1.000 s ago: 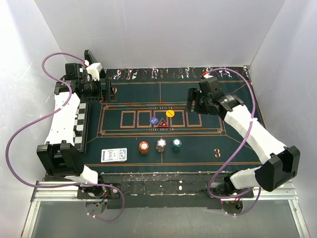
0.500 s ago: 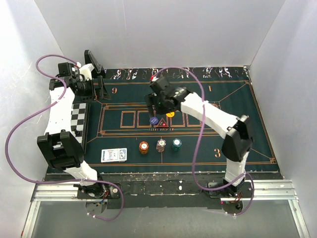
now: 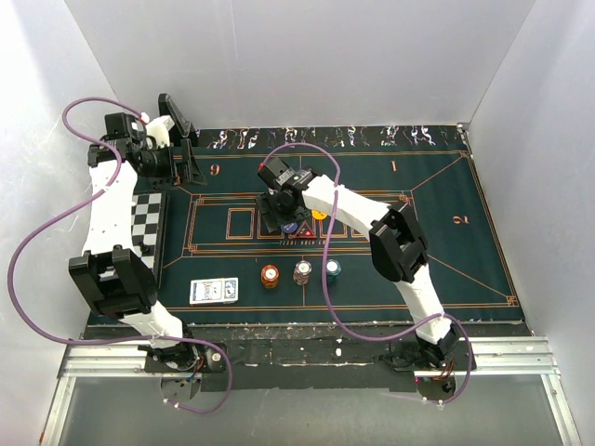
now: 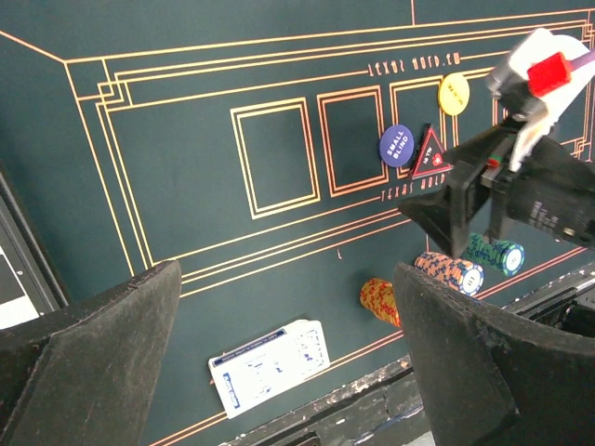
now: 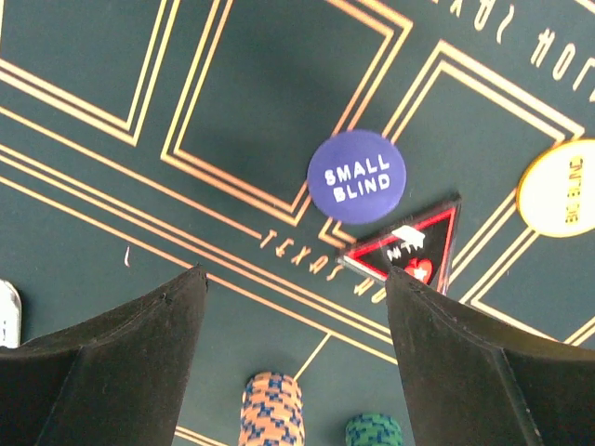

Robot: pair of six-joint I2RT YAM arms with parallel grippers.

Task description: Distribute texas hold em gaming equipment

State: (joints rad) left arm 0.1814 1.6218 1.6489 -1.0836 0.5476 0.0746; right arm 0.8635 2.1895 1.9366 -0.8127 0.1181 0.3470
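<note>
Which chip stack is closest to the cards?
The orange stack, leftmost of three; the white stack and teal stack sit farther from the cards.

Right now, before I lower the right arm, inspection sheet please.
Surface: dark green mat, flat.
Job's things: playing cards, orange chips, white chips, teal chips near edge; blue disc, yellow disc, red triangular marker centre.
Clutter: chequered board left of mat.
Grippers: left gripper open, empty; right gripper open, above blue disc.
Cables: purple cable looping off each arm; right one passes the teal chips.
Surroundings: white walls.
</note>
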